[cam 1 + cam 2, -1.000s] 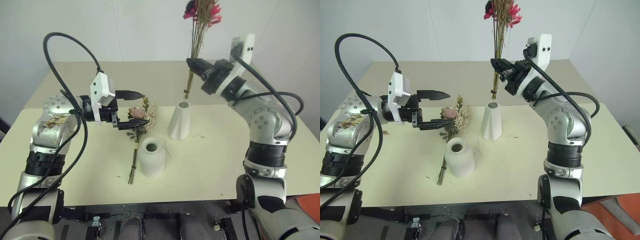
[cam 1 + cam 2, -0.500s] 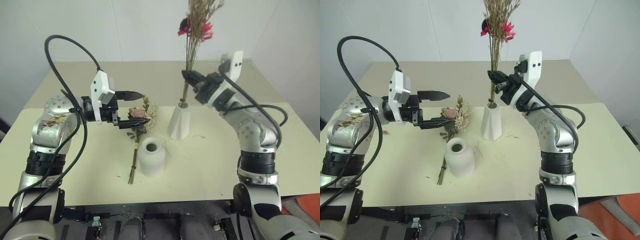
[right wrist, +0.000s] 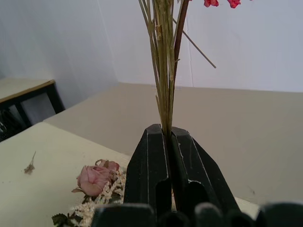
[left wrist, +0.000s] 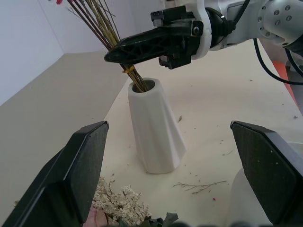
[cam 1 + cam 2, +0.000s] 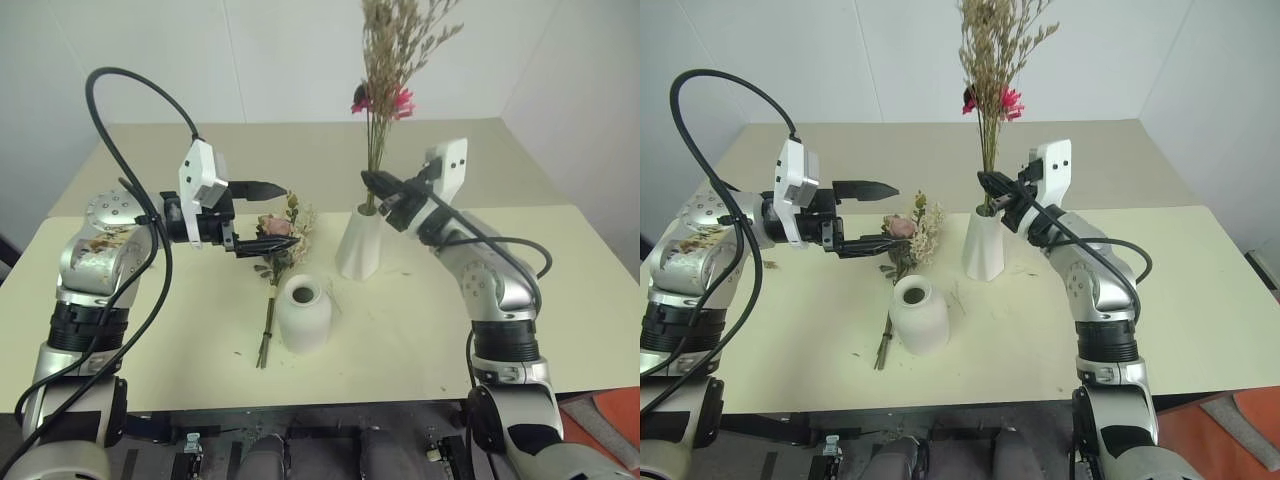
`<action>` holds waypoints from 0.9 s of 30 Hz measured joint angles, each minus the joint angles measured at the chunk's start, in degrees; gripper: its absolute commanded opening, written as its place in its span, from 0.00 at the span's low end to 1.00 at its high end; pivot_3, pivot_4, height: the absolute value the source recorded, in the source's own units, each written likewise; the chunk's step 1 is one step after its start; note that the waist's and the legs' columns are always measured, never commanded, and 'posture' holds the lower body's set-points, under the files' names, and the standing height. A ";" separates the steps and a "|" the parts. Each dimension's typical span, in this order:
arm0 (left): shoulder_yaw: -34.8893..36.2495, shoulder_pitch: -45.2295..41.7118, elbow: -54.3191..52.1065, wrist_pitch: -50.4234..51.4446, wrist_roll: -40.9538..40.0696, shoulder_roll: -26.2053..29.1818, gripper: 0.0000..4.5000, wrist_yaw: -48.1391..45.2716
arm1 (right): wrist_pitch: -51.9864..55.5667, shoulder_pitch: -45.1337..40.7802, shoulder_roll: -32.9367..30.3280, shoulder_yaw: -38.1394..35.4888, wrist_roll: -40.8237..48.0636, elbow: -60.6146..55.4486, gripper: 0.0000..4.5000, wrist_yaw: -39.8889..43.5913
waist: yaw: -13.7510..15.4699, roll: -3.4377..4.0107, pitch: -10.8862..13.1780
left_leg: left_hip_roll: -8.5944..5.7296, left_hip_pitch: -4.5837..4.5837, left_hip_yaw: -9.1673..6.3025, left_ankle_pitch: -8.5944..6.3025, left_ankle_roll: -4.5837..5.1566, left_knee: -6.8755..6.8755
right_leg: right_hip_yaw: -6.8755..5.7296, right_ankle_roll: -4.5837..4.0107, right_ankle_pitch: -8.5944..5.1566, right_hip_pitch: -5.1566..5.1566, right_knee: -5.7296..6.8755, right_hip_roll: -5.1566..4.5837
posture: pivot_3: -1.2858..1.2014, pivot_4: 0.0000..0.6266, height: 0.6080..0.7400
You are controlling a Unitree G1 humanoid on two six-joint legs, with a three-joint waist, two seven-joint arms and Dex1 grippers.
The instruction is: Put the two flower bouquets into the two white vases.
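My right gripper [image 5: 372, 183] is shut on the stems of the wispy tan bouquet with red-pink blossoms [image 5: 385, 70], holding it upright. The stem ends sit inside the mouth of the tall cone-shaped white vase [image 5: 358, 245], as the left wrist view shows [image 4: 156, 127]. The squat round white vase [image 5: 303, 313] stands nearer to me, with its mouth bare. The bouquet with the pink rose and cream sprigs [image 5: 278, 240] lies on the table to the left of both vases. My left gripper [image 5: 288, 215] hovers open just above that bouquet's head, pointing toward the tall vase.
The pale yellow table [image 5: 420, 320] carries a few loose twig bits near the vases. A second beige table [image 5: 300, 150] stands behind it, against a white wall. Black cables arc over my left arm [image 5: 120, 80].
My right gripper has come down and toward the tall vase with the wispy bouquet, and the stem ends now sit in the vase mouth. The left arm has not moved.
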 measured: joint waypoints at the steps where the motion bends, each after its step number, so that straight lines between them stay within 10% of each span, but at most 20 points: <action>1: 0.00 0.00 0.00 0.00 0.03 0.00 1.00 0.00 | -0.07 0.67 0.00 0.16 -0.18 -0.02 0.07 0.00 | 0.01 0.00 0.00 | 0.00 -0.01 0.00 0.00 0.00 0.00 | 0.00 0.00 0.00 0.00 0.00 0.00 | 0.52 0.24 1.00; 9: 0.00 -0.01 -0.26 0.05 0.05 0.03 1.00 -0.07 | 0.59 2.97 -2.23 0.13 0.04 -5.07 0.61 0.07 | 0.05 0.00 0.00 | 0.00 0.00 -0.03 0.00 0.00 0.00 | 0.00 0.00 0.00 0.01 -0.01 -0.01 | 0.52 0.24 1.00; 18: -2.07 0.04 -1.01 6.88 3.38 1.73 1.00 5.58 | 12.69 8.77 -23.28 0.22 5.14 -16.53 0.61 12.64 | 0.31 0.00 0.01 | -0.01 0.00 -0.03 0.00 0.00 0.00 | -0.05 0.04 -0.02 0.13 -0.14 -0.01 | 0.52 0.24 1.00; 27: -18.02 -9.69 -2.46 43.97 9.57 -0.52 1.00 18.36 | 10.72 8.68 -36.88 -0.13 7.12 -17.48 0.61 29.18 | -0.05 -0.10 0.06 | 0.00 0.03 -0.02 -0.01 0.01 0.03 | -0.03 0.35 -0.20 0.17 -0.15 0.03 | 0.52 0.24 1.00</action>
